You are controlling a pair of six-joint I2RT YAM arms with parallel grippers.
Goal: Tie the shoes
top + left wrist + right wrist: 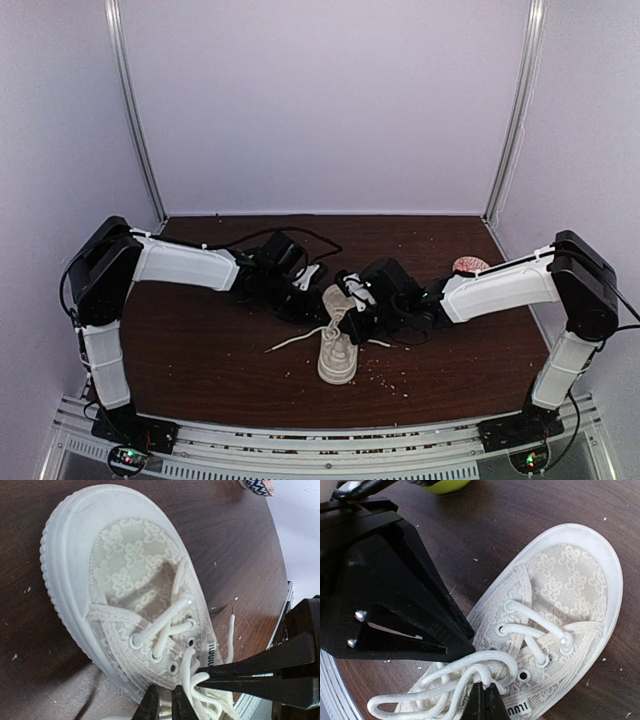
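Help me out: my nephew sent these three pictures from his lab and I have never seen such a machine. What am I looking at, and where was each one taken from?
These are two robot arms bolted at the near edge of a dark wooden table. The wide picture comes from a fixed camera above and behind them. The other two come from small cameras on each wrist, so each arm's own black fingers show at the bottom edge.

Between the arms lies an off-white sneaker with lace-patterned fabric, and a loose lace end trails onto the table on each side.

The right gripper looks closed, pinching looped laces. The left gripper is down at the laces too; its fingers sit close together, but I cannot tell whether it grips anything. A patterned bowl sits behind the right arm.
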